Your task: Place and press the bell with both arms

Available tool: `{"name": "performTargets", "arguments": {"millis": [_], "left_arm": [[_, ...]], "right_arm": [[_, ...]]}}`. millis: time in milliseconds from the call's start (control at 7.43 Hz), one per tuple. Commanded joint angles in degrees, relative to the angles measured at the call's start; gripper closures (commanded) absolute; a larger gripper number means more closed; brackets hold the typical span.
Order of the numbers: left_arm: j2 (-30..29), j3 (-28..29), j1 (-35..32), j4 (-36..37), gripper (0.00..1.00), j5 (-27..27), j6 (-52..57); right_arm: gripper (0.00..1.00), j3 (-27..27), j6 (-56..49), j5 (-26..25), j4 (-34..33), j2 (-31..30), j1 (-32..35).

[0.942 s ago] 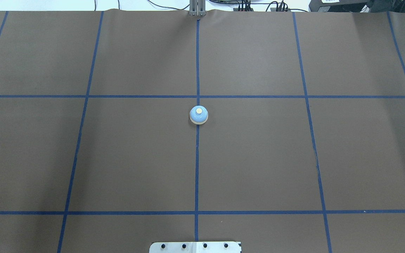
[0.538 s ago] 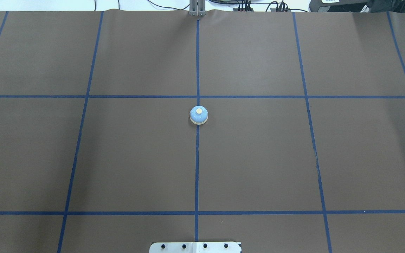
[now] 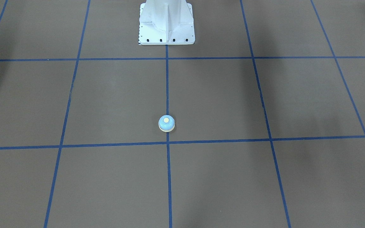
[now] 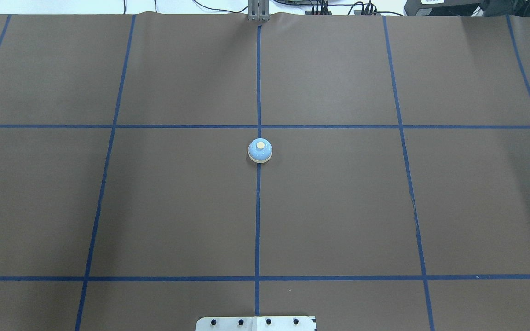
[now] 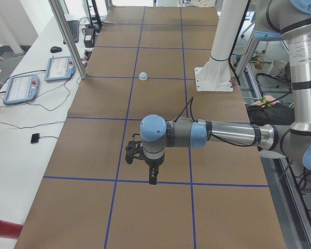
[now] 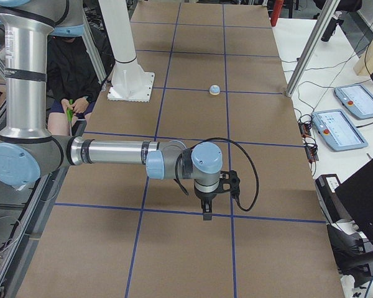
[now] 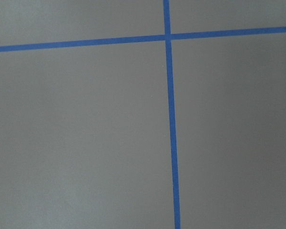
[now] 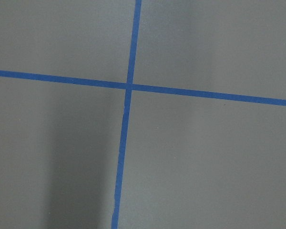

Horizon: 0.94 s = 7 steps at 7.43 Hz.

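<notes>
The small light-blue bell [image 4: 260,151] with its cream button stands upright on the centre blue tape line of the brown table cover. It also shows in the front-facing view [image 3: 166,123] and far off in both side views [image 5: 143,76] [image 6: 215,90]. Neither arm is in the overhead or front-facing view. My left gripper [image 5: 153,179] hangs over the table's left end, far from the bell. My right gripper [image 6: 207,214] hangs over the right end, equally far. I cannot tell whether either is open or shut. Both wrist views show only brown cover and tape lines.
The white pedestal [image 3: 166,22] stands at the robot's side of the table, in line with the bell. Metal frame posts [image 5: 67,36] [image 6: 311,46] stand at the far table edge. Teach pendants [image 5: 20,88] [image 6: 336,127] and cables lie on the white side benches.
</notes>
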Motion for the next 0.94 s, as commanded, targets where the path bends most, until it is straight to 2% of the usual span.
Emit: {"name": "performTargets", "arguments": {"millis": [0, 807], "left_arm": [[0.4, -0.2, -1.0, -0.1, 0.0, 0.2, -0.2], [2.3, -2.4, -1.1, -0.2, 0.0, 0.2, -0.1]], "right_arm": [[0.0, 0.0, 1.1, 0.3, 0.1, 0.5, -0.9], [0.0, 0.5, 1.2, 1.2, 0.3, 0.5, -1.1]]}}
